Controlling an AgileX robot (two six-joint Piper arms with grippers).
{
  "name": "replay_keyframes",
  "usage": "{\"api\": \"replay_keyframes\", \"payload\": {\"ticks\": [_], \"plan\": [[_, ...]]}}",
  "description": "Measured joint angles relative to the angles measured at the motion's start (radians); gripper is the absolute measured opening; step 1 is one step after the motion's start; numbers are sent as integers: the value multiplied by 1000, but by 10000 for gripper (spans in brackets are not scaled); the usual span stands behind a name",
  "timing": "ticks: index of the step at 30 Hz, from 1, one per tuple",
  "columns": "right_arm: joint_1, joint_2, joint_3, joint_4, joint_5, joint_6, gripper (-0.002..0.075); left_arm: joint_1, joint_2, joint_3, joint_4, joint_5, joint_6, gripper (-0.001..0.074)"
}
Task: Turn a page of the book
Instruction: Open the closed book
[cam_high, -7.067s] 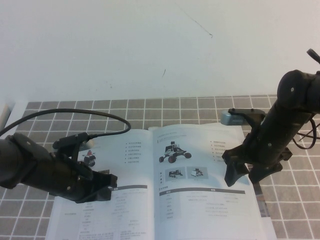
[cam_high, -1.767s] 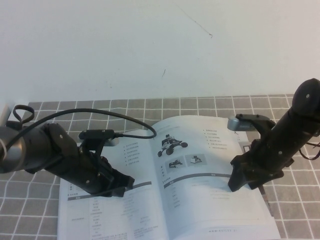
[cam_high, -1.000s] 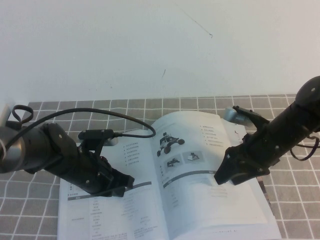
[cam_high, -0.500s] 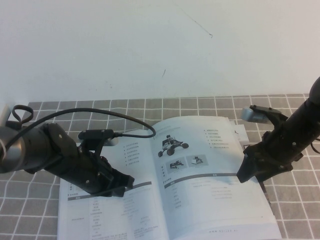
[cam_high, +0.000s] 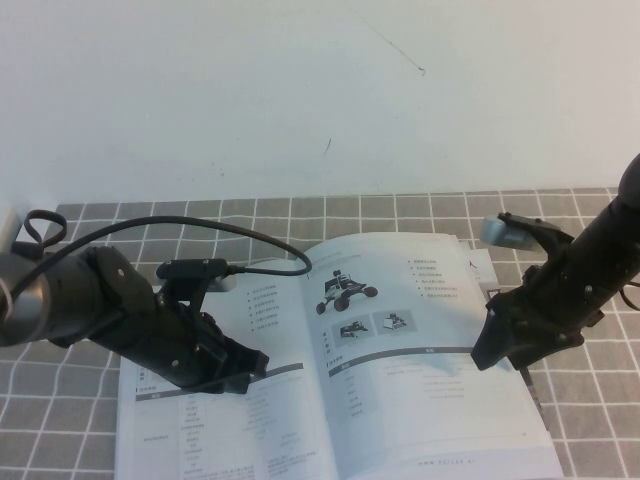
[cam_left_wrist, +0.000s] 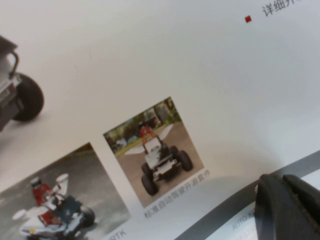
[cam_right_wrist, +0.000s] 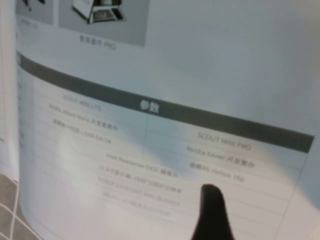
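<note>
The book (cam_high: 230, 430) lies open on the grey tiled mat. Its right-hand page (cam_high: 400, 330) shows a wheeled rover photo, small thumbnails and a grey bar, and bows up slightly near its outer edge. My left gripper (cam_high: 245, 372) is shut and rests on the left-hand page at the grey bar; in the left wrist view it (cam_left_wrist: 287, 210) touches that bar (cam_left_wrist: 220, 220). My right gripper (cam_high: 490, 355) sits at the right edge of the right-hand page, low against it. The right wrist view shows that page's table (cam_right_wrist: 150, 150) close up.
A grey tiled mat (cam_high: 600, 400) covers the table in front of a white wall. The left arm's black cable (cam_high: 240, 235) loops above the book's far-left corner. Another leaf (cam_high: 482, 268) shows under the page's far-right corner.
Over the last second my right gripper moved from mid-page back right to the page's outer edge and the page's bulge flattened. The left gripper moved a little right and down before that.
</note>
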Motion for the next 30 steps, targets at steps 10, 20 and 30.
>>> {"api": "replay_keyframes", "payload": {"ticks": [10,20,30], "plan": [[0,6,0,-25,-2,-7,460,0,0,0,0,0,0,-4],[-4,50,-9,22,63,-71,460,0,0,0,-2,-4,0,-4],[-6,71,-9,259,116,-226,460,0,0,0,-4,-5,0,-4]]}}
